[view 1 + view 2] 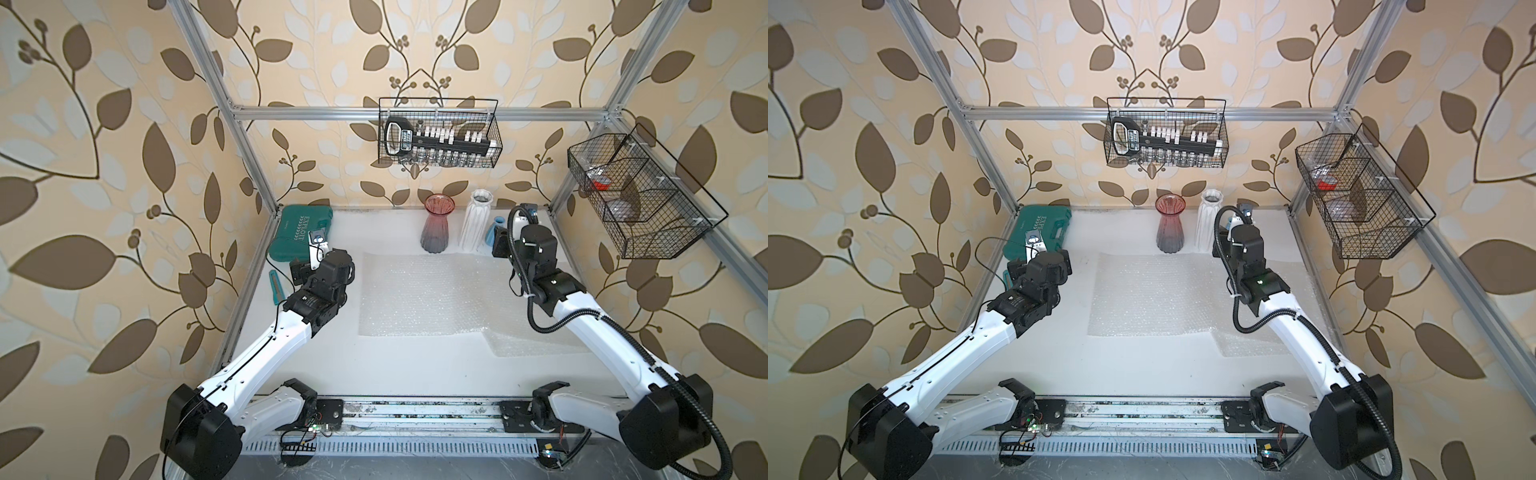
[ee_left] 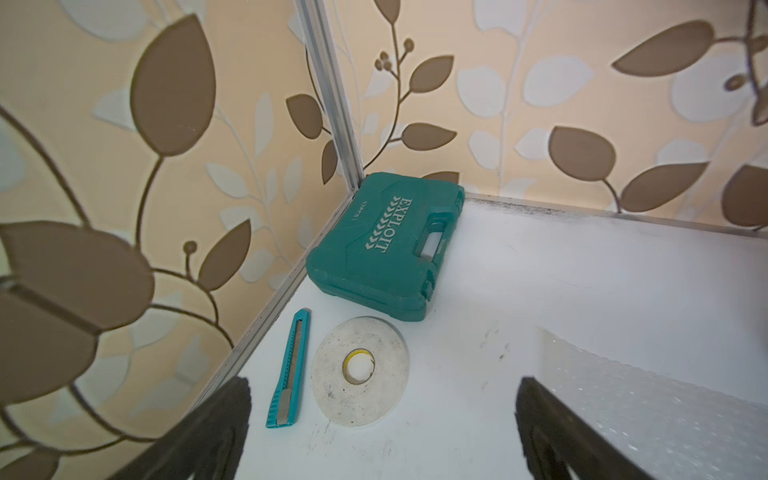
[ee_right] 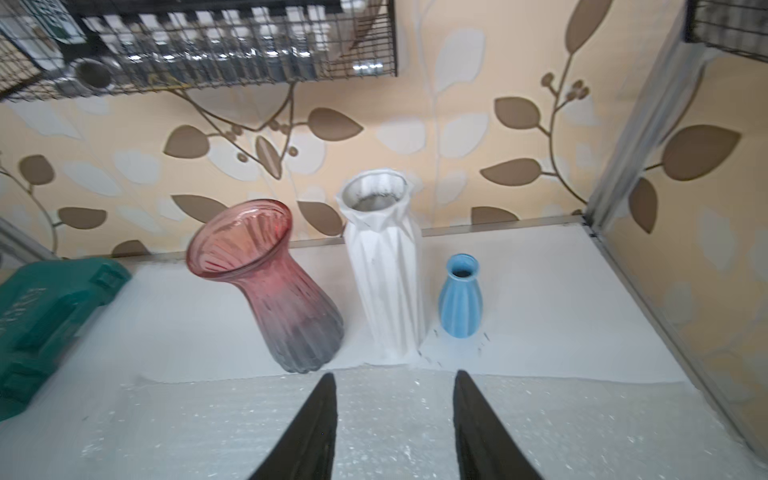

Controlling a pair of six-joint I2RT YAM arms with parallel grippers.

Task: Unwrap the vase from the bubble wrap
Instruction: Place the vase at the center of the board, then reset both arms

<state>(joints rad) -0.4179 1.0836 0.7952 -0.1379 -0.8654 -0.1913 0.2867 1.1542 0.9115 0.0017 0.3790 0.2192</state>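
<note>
The bubble wrap point(image 1: 424, 295) point(image 1: 1154, 295) lies spread flat on the middle of the white table, and a smaller piece point(image 1: 536, 340) overlaps its near right corner. Three bare vases stand upright along the back edge: a pink-grey glass vase point(image 1: 436, 228) point(image 3: 274, 286), a tall white faceted vase point(image 1: 477, 222) point(image 3: 384, 270) and a small blue vase point(image 1: 496, 232) point(image 3: 460, 297). My right gripper point(image 3: 395, 374) point(image 1: 500, 245) hangs over the sheet's far edge just short of the white vase, open, with nothing between its fingers. My left gripper point(image 2: 384, 382) point(image 1: 297, 272) is wide open and empty at the left side.
A green tool case point(image 1: 300, 235) point(image 2: 386, 249) sits in the back left corner. Beside it lie a teal utility knife point(image 2: 289, 370) and a white tape roll point(image 2: 359, 370). Wire baskets hang on the back rail point(image 1: 438, 133) and the right rail point(image 1: 640, 195).
</note>
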